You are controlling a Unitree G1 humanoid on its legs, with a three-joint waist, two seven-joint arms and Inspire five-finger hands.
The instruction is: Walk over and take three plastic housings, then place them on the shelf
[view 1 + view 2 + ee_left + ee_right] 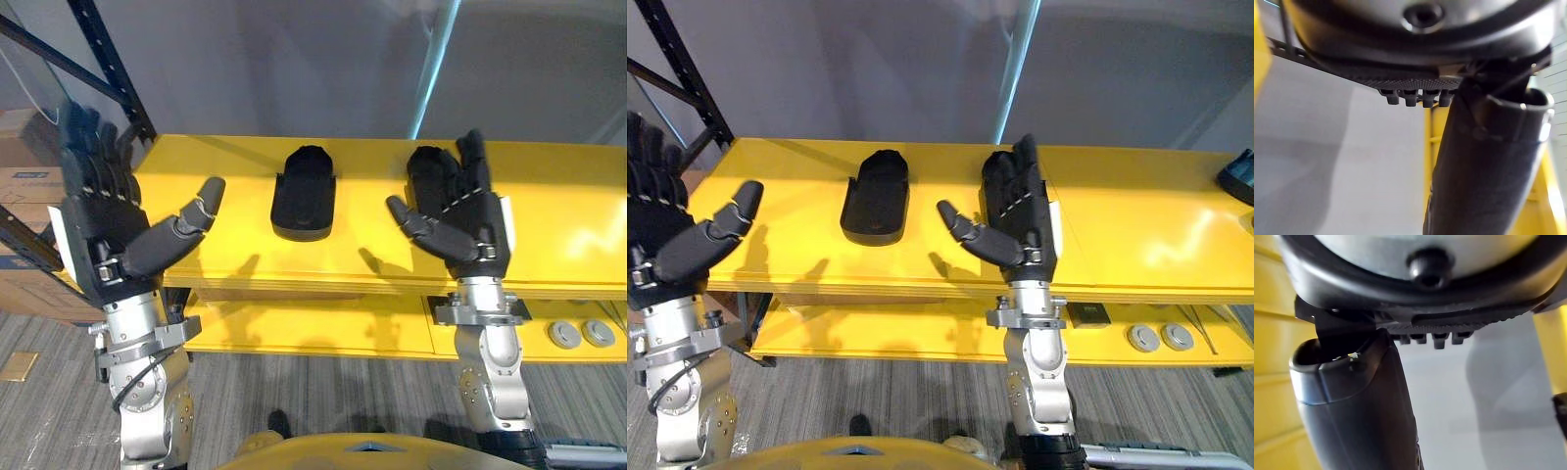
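Currently one black plastic housing [306,194] lies flat on the yellow shelf [558,206], between the two hands and touching neither. The left hand [98,225] and right hand [460,220] are both raised with fingers spread and palms turned inward, holding nothing. To take the housing, I judge one hand should come down across its long sides, thumb against one flank and fingers against the other, closing squarely so the smooth shell does not skid.

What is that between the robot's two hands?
A black plastic housing lies on the yellow shelf between the left hand and right hand, seen in both eye views.
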